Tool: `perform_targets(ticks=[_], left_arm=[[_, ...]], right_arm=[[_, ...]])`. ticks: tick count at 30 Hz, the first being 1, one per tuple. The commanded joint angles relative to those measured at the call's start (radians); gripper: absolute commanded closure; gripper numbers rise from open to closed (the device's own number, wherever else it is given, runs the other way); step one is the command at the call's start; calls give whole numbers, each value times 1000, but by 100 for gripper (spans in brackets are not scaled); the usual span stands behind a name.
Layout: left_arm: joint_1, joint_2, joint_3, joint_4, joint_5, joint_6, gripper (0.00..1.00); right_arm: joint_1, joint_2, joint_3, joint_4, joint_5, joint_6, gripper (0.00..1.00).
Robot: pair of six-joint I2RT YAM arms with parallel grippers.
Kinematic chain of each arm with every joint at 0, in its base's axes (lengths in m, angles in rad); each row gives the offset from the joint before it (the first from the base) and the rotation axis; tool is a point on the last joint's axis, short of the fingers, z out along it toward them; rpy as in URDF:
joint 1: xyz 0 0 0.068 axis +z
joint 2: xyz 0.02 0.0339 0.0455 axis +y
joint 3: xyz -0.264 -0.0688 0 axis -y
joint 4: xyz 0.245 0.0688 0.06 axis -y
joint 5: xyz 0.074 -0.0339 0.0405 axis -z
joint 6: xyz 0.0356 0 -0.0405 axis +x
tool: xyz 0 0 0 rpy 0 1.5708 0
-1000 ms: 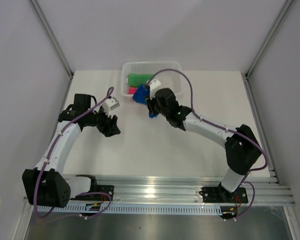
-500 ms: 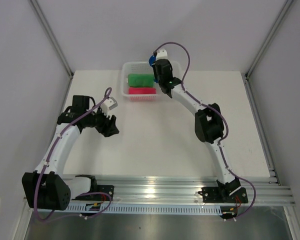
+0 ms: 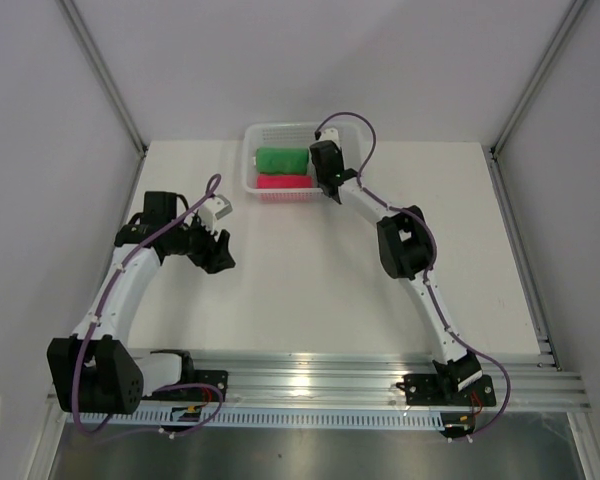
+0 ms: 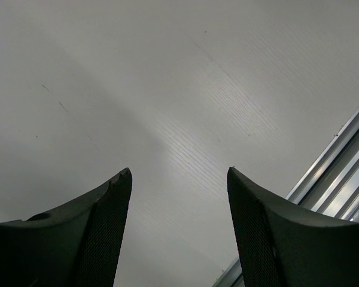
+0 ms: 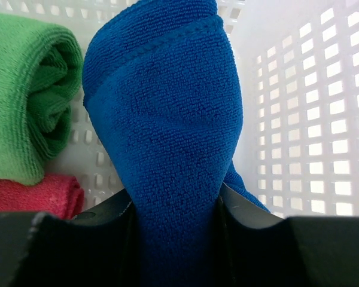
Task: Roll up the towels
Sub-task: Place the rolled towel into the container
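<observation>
Fabric of the royal blue soft cloth towel (image 5: 161, 119) is filling the middle of the right wrist view, bunched in a loose roll and rising toward the top of the frame. The right tool (image 5: 176, 209) is clamping its lower end, with one dark finger pressing on each side. The towel is being held inside the white plastic mesh basket (image 5: 323, 119), just right of the rolled green cloth towel (image 5: 30, 101), which is lying in the upper left of that frame with its spiral end facing the camera. The bright pink cloth towel (image 5: 30, 194) is lying directly below the green one, in the lower left. In the overhead view the basket is sitting at the top centre of the white bench (image 3: 310, 280), and the right arm is reaching into its right half. The left tool (image 3: 218, 255) is hovering over the bench at centre left, well apart from the basket, its fingers standing apart and gripping nothing.
</observation>
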Motion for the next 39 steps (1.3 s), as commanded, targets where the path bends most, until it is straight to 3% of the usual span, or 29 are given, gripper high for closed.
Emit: perform_targets(ticks=[1,5,13,23,39], left_arm=[[12,5,4,22,-8,-8,32],[12,11,1,25,-9,-5,32],[12,13,2,28,-22,0,32],[12,10,-1,31,-28,5,32],[12,8,-13,39,-29,11,32]], right_arm=[[11,19,64,21,23,50,89],[11,38,99,-7,15,50,75],[0,62,130,-71,-57,60,69],[-14,9,66,-82,-137,158,43],[-14,-114,26,-27,-116,123,36]])
